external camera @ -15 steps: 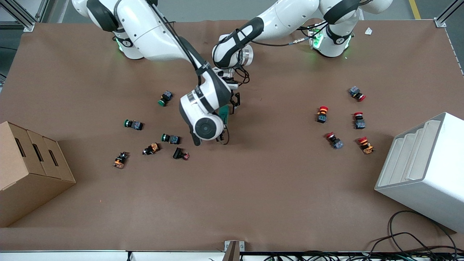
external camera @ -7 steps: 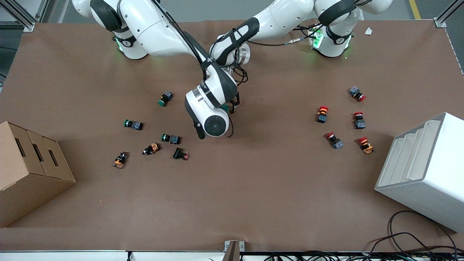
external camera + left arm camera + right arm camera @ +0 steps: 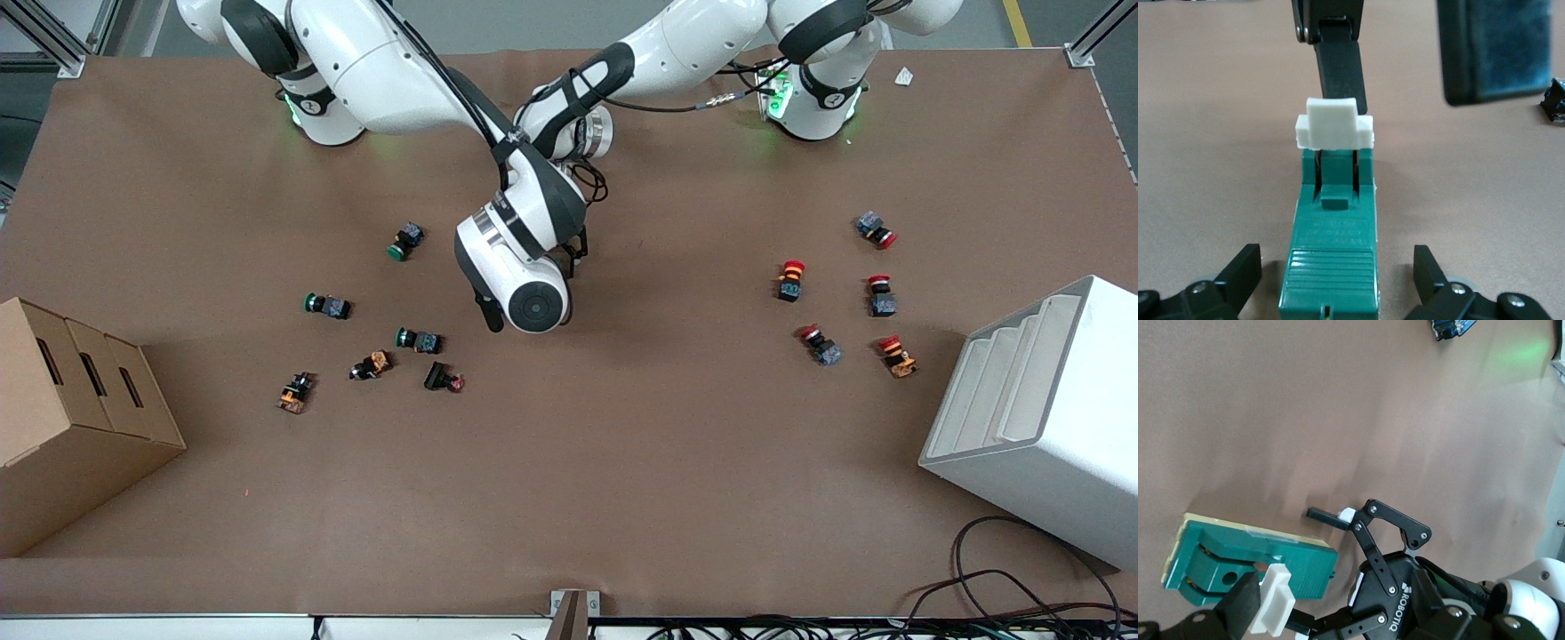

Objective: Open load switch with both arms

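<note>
The load switch (image 3: 1331, 247) is a dark-green block lying on the table, with a white toggle (image 3: 1333, 127) raised at one end. My left gripper (image 3: 1335, 270) is open, one finger on each side of the block's other end, neither touching it. My right gripper (image 3: 1421, 97) is open too. One of its fingers (image 3: 1338, 67) stands right against the toggle and the other is well off to the side. In the right wrist view the switch (image 3: 1251, 563) and toggle (image 3: 1275, 600) sit beside my left finger. In the front view the right arm's wrist (image 3: 524, 284) hides the switch.
Green and orange push-buttons (image 3: 418, 339) lie toward the right arm's end, beside a cardboard box (image 3: 71, 418). Red push-buttons (image 3: 790, 280) lie toward the left arm's end, near a white bin (image 3: 1040, 418).
The right arm's wrist has swung over the switch, which now no longer shows in the front view. The left arm has not moved.
</note>
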